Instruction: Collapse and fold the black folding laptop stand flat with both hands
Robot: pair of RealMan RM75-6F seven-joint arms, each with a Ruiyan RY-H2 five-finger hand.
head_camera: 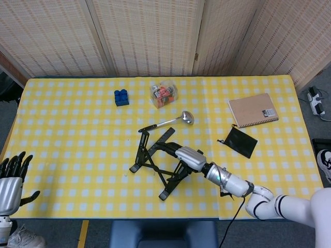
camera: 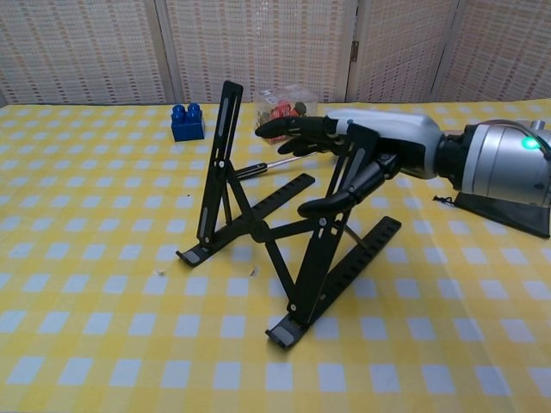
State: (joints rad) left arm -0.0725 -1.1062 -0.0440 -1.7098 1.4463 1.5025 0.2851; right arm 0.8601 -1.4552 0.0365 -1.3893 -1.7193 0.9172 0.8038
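Right hand point(camera: 362, 151) apparently gripping laptop stand point(camera: 258, 232)'s raised arm; left hand point(head_camera: 11, 178) spread, idle.

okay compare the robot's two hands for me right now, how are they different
The right hand reaches over the yellow checked table and grips one leg of the black folding laptop stand; the left hand hangs off the table's near left corner, holding nothing. The right hand's fingers wrap the stand; the left hand's fingers are spread. Both are silver with black fingers.
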